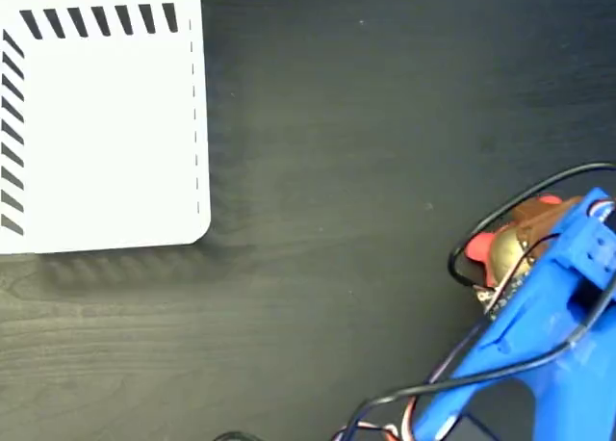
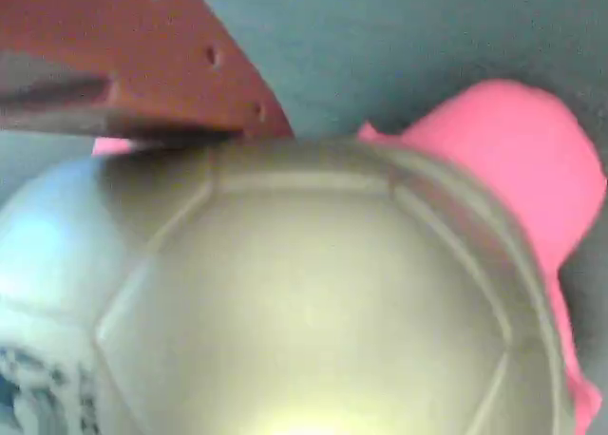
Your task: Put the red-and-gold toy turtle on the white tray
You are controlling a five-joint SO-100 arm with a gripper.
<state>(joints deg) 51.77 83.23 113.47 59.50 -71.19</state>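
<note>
The red-and-gold toy turtle (image 1: 496, 244) lies at the right edge of the dark table in the fixed view, its gold shell and red head peeking out from under the blue arm. My gripper (image 1: 527, 237) is down over it. In the wrist view the gold shell (image 2: 313, 302) fills most of the frame, with a pink-red foot (image 2: 503, 160) at the right. One reddish-brown finger (image 2: 142, 65) rests against the shell's far edge; the other finger is out of view. The white tray (image 1: 96, 123) with black diagonal stripes lies flat at the far top left, well away from the turtle.
The blue arm (image 1: 520, 364) and its black cables (image 1: 462, 258) fill the lower right corner of the fixed view. Dark wood-grain table (image 1: 327, 171) stretches between the tray and the turtle.
</note>
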